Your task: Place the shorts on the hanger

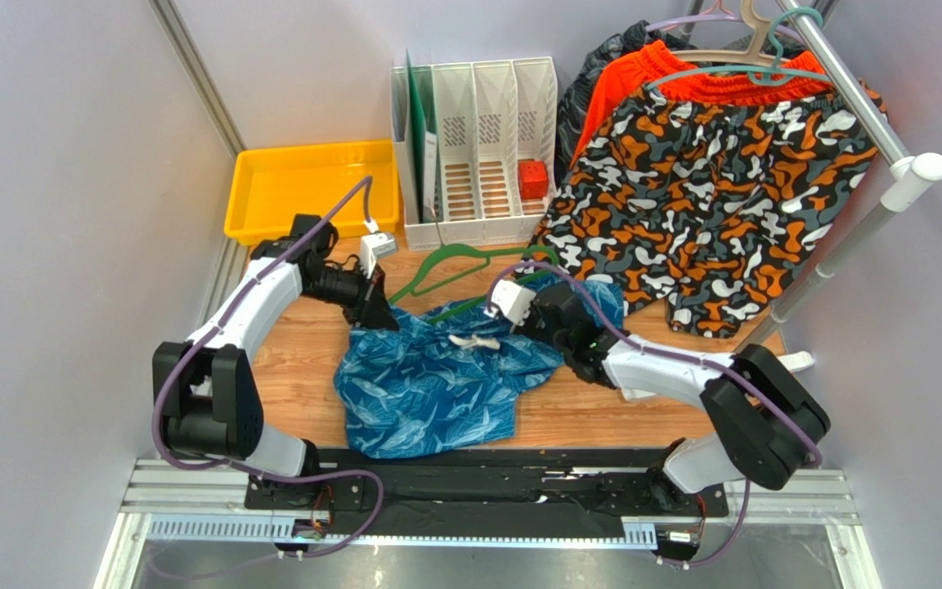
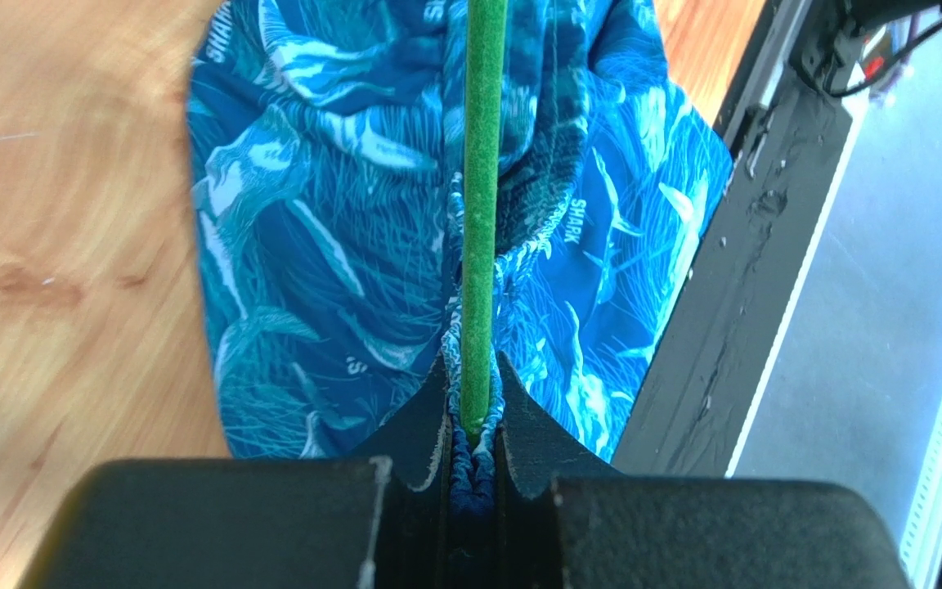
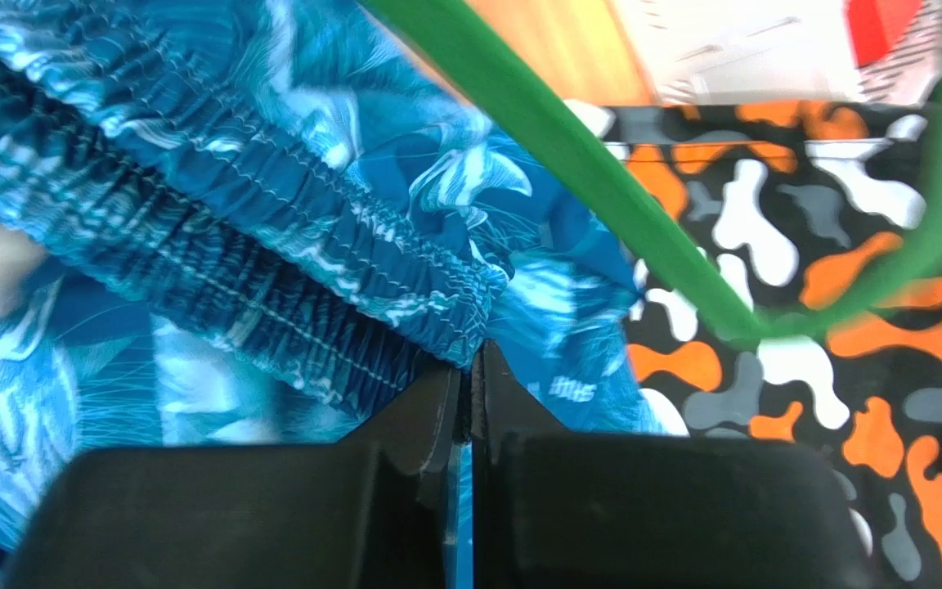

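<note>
Left gripper (image 2: 474, 430) is clamped on the hanger (image 2: 483, 184) bar and the shorts (image 2: 316, 246) together, pinning that side. Right gripper (image 3: 470, 393) pinches the waistband (image 3: 316, 246), likely to spread it.

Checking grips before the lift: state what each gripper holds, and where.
The left gripper pinches the green hanger by its bar, together with bunched fabric of the blue shorts. The right gripper is shut on the shorts beside the elastic waistband.

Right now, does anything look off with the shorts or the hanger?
Yes: the left gripper pinches the hanger bar together with bunched shorts fabric, so the shorts lie crumpled, not flat.
</note>
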`<state>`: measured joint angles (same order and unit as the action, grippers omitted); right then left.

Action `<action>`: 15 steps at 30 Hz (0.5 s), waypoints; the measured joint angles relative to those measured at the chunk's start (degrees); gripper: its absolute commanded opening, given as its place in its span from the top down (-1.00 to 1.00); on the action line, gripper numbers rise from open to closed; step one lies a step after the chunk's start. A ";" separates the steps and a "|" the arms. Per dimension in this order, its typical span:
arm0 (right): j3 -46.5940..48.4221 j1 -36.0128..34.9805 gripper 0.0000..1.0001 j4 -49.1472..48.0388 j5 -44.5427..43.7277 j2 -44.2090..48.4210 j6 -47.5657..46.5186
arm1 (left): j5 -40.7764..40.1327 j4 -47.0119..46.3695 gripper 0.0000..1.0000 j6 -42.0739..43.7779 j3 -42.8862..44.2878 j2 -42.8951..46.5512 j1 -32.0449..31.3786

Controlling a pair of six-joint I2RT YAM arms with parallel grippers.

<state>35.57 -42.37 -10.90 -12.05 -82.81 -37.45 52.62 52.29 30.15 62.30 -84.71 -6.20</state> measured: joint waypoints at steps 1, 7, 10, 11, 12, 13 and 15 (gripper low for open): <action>1.18 1.01 1.00 1.53 0.94 0.63 0.90 | 0.28 0.02 1.00 0.02 0.00 0.39 0.63; 4.87 6.14 1.00 13.20 10.60 9.35 9.33 | 1.88 0.55 1.00 2.56 -0.07 5.33 5.75; 7.96 8.79 1.00 19.06 15.58 10.91 14.32 | 2.38 1.51 1.00 5.38 -0.87 9.03 6.73; 9.46 10.16 1.00 21.77 17.77 10.78 16.59 | 2.47 1.77 1.00 6.54 -1.62 10.95 6.78; 10.32 11.17 1.00 23.26 18.97 10.56 18.10 | 2.56 2.10 1.00 7.15 -2.08 12.22 6.78; 11.34 12.48 1.00 25.11 20.59 10.23 19.61 | 2.62 2.47 1.00 7.82 -2.73 13.86 6.78; 13.79 15.91 1.00 28.81 24.24 8.81 23.43 | 2.58 3.28 1.00 9.31 -3.96 17.16 6.78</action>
<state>49.36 -26.46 17.91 12.19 -74.00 -14.02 55.20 55.57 39.46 58.35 -67.55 0.58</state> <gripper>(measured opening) 0.017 0.095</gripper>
